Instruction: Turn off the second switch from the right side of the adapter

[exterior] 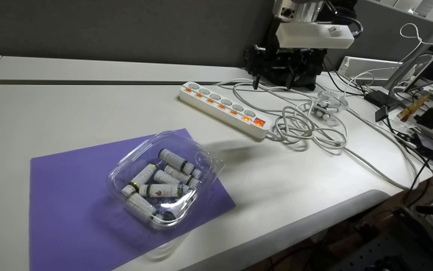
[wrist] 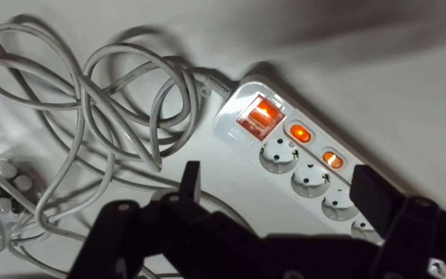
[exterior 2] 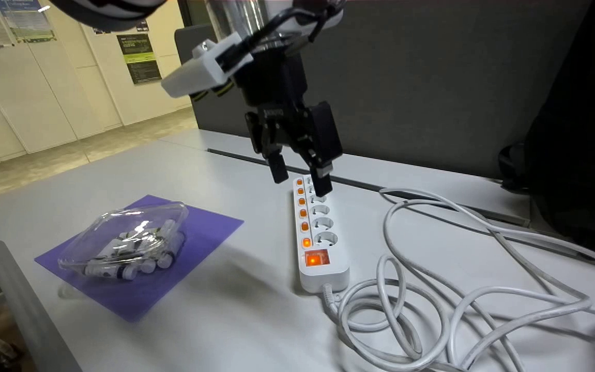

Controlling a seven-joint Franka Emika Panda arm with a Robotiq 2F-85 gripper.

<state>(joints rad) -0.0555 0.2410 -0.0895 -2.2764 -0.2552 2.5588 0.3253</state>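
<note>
The adapter is a long white power strip (exterior: 220,114) on the desk, also in an exterior view (exterior 2: 337,261) and the wrist view (wrist: 228,124). A large red switch (wrist: 264,111) sits at its cord end and glows. Beside it, the small switch (wrist: 300,133), second from that end counting the large one, also glows; it shows in both exterior views (exterior: 246,118) (exterior 2: 306,242). The following small switch (wrist: 333,159) looks unlit. My gripper (exterior 2: 301,182) is open and empty above the desk, apart from the strip. In the wrist view its right finger covers part of the switch row.
A coiled white cord (exterior: 295,124) lies at the strip's lit end. A clear tray of white cylinders (exterior: 163,177) stands on a purple sheet (exterior: 62,203). A small clear container (exterior: 331,101) lies among the cords. A dark partition (exterior 2: 431,93) rises behind the desk.
</note>
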